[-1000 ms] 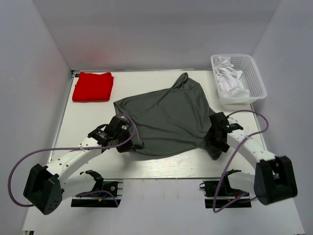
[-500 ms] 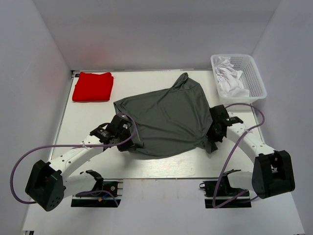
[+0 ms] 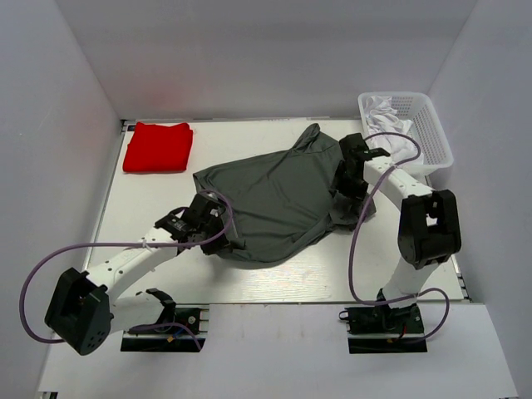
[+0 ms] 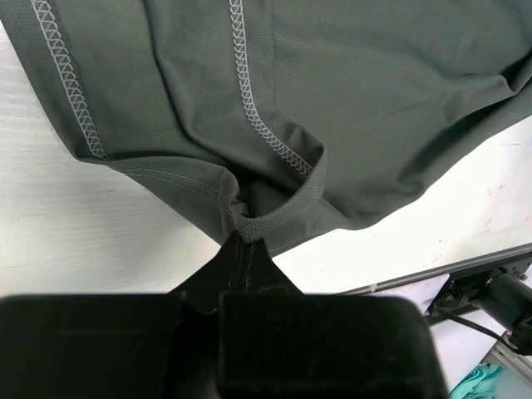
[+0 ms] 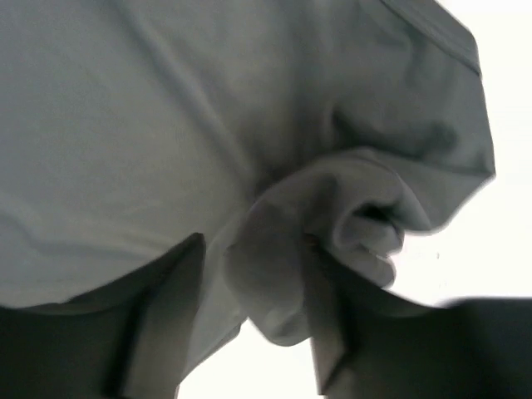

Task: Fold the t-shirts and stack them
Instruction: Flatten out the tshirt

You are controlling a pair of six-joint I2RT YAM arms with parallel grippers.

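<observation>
Nearest, at the left, the left gripper (image 3: pixel 229 244) is clenched on the near left hem of the grey t-shirt (image 3: pixel 274 195). In the left wrist view its fingertips (image 4: pixel 243 243) meet on a small folded loop of stitched hem, lifted a little off the white table (image 3: pixel 150 208).

The grey t-shirt lies in the middle of the table, mostly spread out, with its near edge curving between the two grippers and a narrow point reaching toward the far edge.

Farther back on the right, the right gripper (image 3: pixel 347 201) is open at the shirt's right side. The right wrist view shows a bunched wad of the fabric between its open fingers (image 5: pixel 332 332), with the cloth gathered into folds around them.

At the far left a folded red t-shirt (image 3: pixel 158 147) lies flat, well apart from the grey one. At the far right stands a white basket (image 3: pixel 438 141) holding crumpled white cloth (image 3: pixel 391 125).
</observation>
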